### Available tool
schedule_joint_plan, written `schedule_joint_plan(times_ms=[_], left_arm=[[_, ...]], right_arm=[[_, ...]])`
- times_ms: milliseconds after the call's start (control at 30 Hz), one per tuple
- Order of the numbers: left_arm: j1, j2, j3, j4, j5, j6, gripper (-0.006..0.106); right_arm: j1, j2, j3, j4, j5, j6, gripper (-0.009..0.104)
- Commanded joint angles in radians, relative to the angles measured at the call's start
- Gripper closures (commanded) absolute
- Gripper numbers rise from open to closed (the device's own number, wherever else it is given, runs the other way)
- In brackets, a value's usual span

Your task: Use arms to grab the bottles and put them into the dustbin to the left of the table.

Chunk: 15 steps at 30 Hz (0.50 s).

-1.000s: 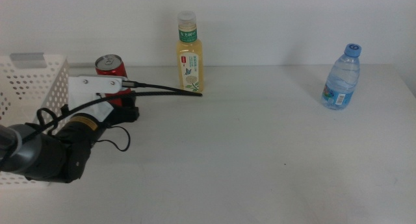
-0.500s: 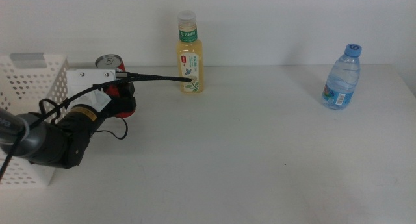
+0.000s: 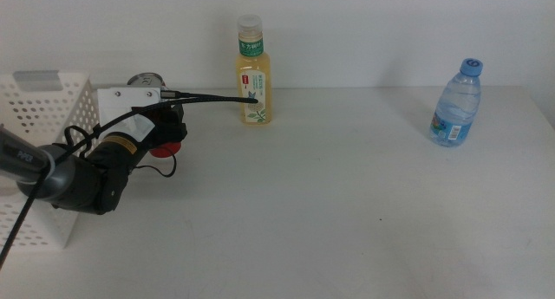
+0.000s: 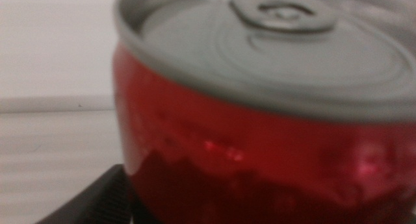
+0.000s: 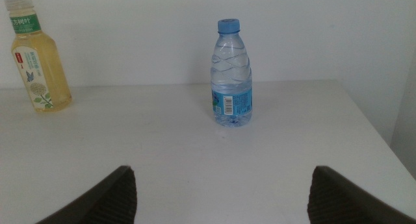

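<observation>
A slim red soda can (image 3: 149,79) stands at the table's far left, beside the dustbin (image 3: 35,108). My left gripper (image 3: 165,136) reaches around it from the front, and its white housing hides most of the can. In the left wrist view the can (image 4: 260,120) fills the picture, and one dark jaw shows wide at the can's side, so the left gripper (image 4: 221,208) is open. At the far middle stands the yellow-drink bottle (image 3: 252,74). The water bottle (image 3: 456,104) is at the far right. My right gripper (image 5: 221,188) is open, facing the water bottle (image 5: 231,74) from a distance.
The white perforated dustbin fills the left edge, close behind my left arm. A black cable (image 3: 212,98) arcs from the arm toward the yellow-drink bottle. The white table (image 3: 347,212) stretches between the bottles and the front edge.
My left arm has pushed farther back toward the can. Its housing now covers much more of the can than a second ago. The can and both bottles have stayed in place.
</observation>
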State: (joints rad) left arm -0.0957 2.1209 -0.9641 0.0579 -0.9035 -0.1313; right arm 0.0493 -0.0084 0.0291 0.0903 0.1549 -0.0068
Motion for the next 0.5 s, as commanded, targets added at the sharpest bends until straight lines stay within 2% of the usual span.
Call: schedule_joint_plan(times_ms=[0,133,233,300,467], left_arm=[[-0.001,-0.053,-0.024,-0.003,-0.072,-0.012,0.029],[-0.001,-0.059,-0.019,0.011,-0.061,-0.032,0.063],[-0.001,-0.088,0.006,0.043,-0.064,-0.106,0.081],[-0.001,-0.117,0.040,0.046,-0.075,-0.103,0.086],[-0.001,-0.219,0.142,0.040,-0.082,-0.067,0.086]], right_arm=[[-0.007,-0.029,-0.009,-0.011,-0.079,-0.005,0.024],[-0.007,-0.029,-0.009,-0.011,-0.079,-0.005,0.024],[-0.007,-0.029,-0.009,-0.011,-0.079,-0.005,0.024],[-0.007,-0.029,-0.009,-0.011,-0.079,-0.005,0.024],[-0.007,-0.029,-0.009,-0.011,-0.079,-0.005,0.024]])
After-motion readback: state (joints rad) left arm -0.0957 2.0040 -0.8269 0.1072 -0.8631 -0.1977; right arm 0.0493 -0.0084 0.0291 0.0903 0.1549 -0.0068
